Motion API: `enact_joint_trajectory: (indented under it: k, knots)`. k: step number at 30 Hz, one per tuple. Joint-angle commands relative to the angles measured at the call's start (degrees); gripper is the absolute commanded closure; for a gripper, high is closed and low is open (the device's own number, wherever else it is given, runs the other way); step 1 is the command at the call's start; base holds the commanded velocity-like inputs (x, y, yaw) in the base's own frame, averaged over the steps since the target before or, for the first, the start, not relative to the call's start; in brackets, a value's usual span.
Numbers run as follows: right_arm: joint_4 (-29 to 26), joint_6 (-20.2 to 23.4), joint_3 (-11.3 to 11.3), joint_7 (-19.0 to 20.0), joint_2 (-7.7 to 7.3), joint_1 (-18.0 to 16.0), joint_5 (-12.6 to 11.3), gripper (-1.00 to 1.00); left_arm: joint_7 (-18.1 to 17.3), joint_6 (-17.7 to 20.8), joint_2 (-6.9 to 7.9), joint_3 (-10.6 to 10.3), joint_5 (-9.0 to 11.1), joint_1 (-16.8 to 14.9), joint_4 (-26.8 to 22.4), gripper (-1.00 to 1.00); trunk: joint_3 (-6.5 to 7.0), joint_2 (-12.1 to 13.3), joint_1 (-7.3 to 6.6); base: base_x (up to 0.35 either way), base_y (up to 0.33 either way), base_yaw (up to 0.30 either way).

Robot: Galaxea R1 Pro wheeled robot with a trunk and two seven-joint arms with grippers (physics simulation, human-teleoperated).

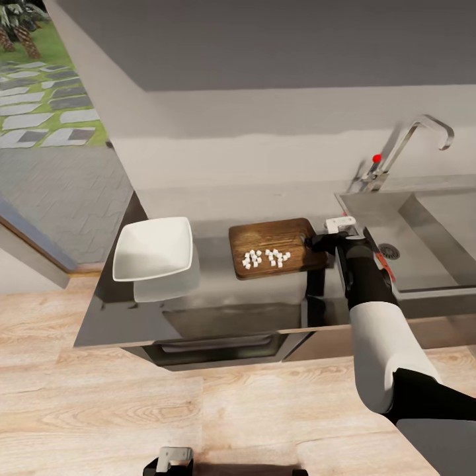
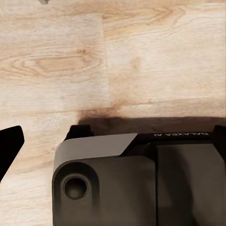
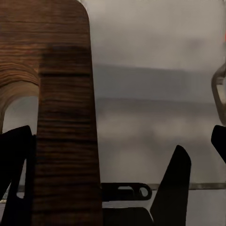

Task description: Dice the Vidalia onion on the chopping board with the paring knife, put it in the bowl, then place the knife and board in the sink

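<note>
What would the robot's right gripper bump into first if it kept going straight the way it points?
Probably the brown wooden chopping board: the right gripper sits at its handle end, pointing along it, the board's end between its fingers. Depth is hard to judge.

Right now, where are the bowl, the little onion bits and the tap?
bowl [image 1: 153, 246]: head view, its white inside.
diced onion [image 1: 266, 258]: head view, middle of the pile on the board.
tap [image 1: 415, 131]: head view, its bent grey spout.

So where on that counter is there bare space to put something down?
Bare countertop lies between the bowl and the chopping board, and along the front edge. The board's right end is crowded: the right gripper sits there, by the sink.
</note>
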Motion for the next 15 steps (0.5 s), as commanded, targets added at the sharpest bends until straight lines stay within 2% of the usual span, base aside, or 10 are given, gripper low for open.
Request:
enact_joint_trajectory:
  k: [1,13,14,15]
  knots:
    - [0.69,0.18,-0.23,0.61,0.07,-0.03,0.88,-1.0,0.3,-0.42,-0.02,-0.17,-0.08,-0.11,0.26,-1.0,-0.07,-0.06,0.05,0.071,0.013,0.0]
    - [0.98,0.1,-0.25,0.53,0.04,-0.03,0.88,-1.0,0.3,-0.42,-0.02,-0.17,-0.08,-0.11,0.28,-1.0,-0.07,-0.06,0.05,0.011,0.002,0.0]
    - [0.99,0.1,-0.23,0.52,0.04,-0.03,0.88,1.0,0.3,-0.42,-0.02,-0.17,-0.09,-0.11,0.27,-1.0,-0.07,-0.06,0.05,0.0,0.0,0.0]
    - [1.02,0.1,-0.24,0.52,0.02,-0.03,0.88,1.0,0.3,-0.42,-0.02,-0.17,-0.08,-0.11,0.26,-1.0,-0.07,-0.06,0.05,0.0,0.0,0.0]
